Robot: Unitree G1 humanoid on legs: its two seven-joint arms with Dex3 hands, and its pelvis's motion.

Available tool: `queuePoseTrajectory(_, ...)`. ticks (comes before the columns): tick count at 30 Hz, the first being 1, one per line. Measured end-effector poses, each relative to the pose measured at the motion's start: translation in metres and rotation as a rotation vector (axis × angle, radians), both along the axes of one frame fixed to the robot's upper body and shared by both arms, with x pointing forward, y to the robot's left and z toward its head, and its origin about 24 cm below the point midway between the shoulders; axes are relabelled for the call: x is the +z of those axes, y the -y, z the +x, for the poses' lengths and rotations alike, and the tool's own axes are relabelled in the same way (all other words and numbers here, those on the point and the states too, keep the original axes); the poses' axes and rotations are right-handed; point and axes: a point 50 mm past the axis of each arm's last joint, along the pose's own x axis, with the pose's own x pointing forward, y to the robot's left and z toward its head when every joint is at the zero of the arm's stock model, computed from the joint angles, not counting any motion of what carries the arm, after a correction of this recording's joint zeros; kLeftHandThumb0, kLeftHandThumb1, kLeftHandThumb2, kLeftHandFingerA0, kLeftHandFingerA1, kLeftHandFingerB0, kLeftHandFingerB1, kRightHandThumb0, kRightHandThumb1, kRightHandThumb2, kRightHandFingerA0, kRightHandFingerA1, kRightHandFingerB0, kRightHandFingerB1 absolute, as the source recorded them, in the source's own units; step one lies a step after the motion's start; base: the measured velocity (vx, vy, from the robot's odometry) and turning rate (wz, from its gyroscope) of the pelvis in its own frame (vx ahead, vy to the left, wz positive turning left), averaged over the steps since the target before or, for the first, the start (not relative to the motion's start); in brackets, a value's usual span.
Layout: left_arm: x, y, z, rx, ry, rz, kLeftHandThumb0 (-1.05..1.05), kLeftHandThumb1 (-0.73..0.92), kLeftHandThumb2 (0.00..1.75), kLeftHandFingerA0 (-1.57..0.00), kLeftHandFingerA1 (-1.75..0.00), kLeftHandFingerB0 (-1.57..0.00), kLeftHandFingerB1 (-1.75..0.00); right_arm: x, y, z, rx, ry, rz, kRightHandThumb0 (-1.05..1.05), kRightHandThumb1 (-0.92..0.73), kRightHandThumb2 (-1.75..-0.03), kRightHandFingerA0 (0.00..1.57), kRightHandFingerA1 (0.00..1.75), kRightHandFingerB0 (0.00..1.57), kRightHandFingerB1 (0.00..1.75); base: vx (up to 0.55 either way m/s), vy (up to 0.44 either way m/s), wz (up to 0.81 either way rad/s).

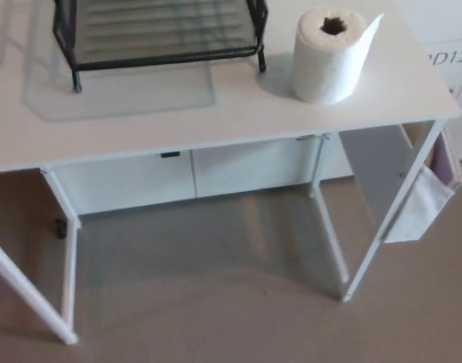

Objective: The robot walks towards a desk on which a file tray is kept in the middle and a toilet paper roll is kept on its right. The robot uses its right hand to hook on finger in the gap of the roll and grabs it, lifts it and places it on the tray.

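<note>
neither robot hand shows in the head view, so places cannot be given relative to one and whether either is released, clenched or grasping cannot be told. the view looks down on a white desk (215, 113) standing on thin white legs over a grey-brown floor (215, 302). the toilet paper roll (327, 54) stands upright on the desk's right part, its dark core hole facing up and a loose sheet end sticking out at its upper right. it is near the desk's right edge and apart from the front edge. the black wire file tray (159, 34) sits at the back middle of the desk, cut off by the top of the picture, its front right foot just beside the roll but not touching it. nothing lies on the visible tray shelf. a white fabric pouch (423, 204) hangs from the desk's right side. white cabinets (185, 178) with small dark handles stand behind, under the desk top.
</note>
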Motion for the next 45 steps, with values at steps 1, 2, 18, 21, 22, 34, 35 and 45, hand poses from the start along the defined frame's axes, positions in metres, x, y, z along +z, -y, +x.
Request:
queuePoseTrajectory(1, 0.000, 0.000, 0.001, 0.001, -0.002, -0.001, -0.77, 0.92, 0.73, -0.31, -0.70, -0.24, -0.49, 0.000, 0.001, 0.001, -0.011, 0.010, 0.005, -0.81, -0.66, -0.97, 0.12, 0.41, 0.05, 0.30, 0.05, -0.107, -0.06)
queuePoseTrajectory(2, -0.001, 0.000, 0.001, 0.000, -0.003, -0.001, -0.77, 0.92, 0.73, -0.31, -0.70, -0.24, -0.49, 0.000, 0.001, 0.001, -0.016, 0.011, 0.008, -0.81, -0.66, -0.97, 0.12, 0.41, 0.05, 0.30, 0.03, -0.083, -0.06)
queuePoseTrajectory(18, 0.004, -0.002, 0.004, -0.010, 0.013, 0.009, -0.72, 0.92, 0.74, -0.24, -0.62, -0.20, -0.47, -0.004, -0.003, -0.002, -0.064, 0.034, 0.071, -0.83, -0.66, -0.99, 0.11, 0.40, 0.05, 0.33, 0.03, 0.102, -0.02)
queuePoseTrajectory(21, 0.006, -0.001, 0.007, -0.015, 0.026, 0.009, -0.75, 0.92, 0.72, -0.30, -0.78, -0.26, -0.54, -0.004, -0.003, -0.001, -0.039, 0.025, 0.056, -0.86, -0.67, -1.00, 0.12, 0.41, 0.05, 0.31, 0.05, 0.013, 0.05)
queuePoseTrajectory(22, 0.006, -0.001, 0.008, -0.017, 0.029, 0.009, -0.75, 0.91, 0.73, -0.34, -0.73, -0.24, -0.51, -0.004, -0.004, -0.001, -0.028, 0.019, 0.053, -0.88, -0.68, -1.01, 0.13, 0.41, 0.06, 0.30, 0.00, 0.000, 0.00)
queuePoseTrajectory(34, 0.001, 0.000, 0.000, -0.005, -0.003, 0.001, -0.73, 0.92, 0.74, -0.37, -0.88, -0.24, -0.49, -0.001, 0.001, -0.002, -0.039, 0.009, 0.027, -0.80, -0.63, -0.93, 0.10, 0.39, 0.07, 0.34, -0.03, 0.045, 0.04)
queuePoseTrajectory(35, 0.001, 0.000, -0.001, -0.004, -0.005, 0.001, -0.74, 0.92, 0.72, -0.35, -0.75, -0.25, -0.51, -0.001, 0.001, -0.002, -0.054, 0.024, 0.032, -0.37, -0.43, -1.02, 0.00, 0.47, 0.00, 0.48, 0.17, 0.200, -0.14)
queuePoseTrajectory(45, 0.006, -0.003, 0.006, -0.006, 0.015, 0.015, -0.76, 0.92, 0.71, -0.39, -0.77, -0.26, -0.49, -0.007, -0.006, 0.001, -0.063, 0.047, 0.077, -0.82, -0.65, -1.03, 0.12, 0.43, 0.00, 0.29, 0.22, 0.231, -0.04)
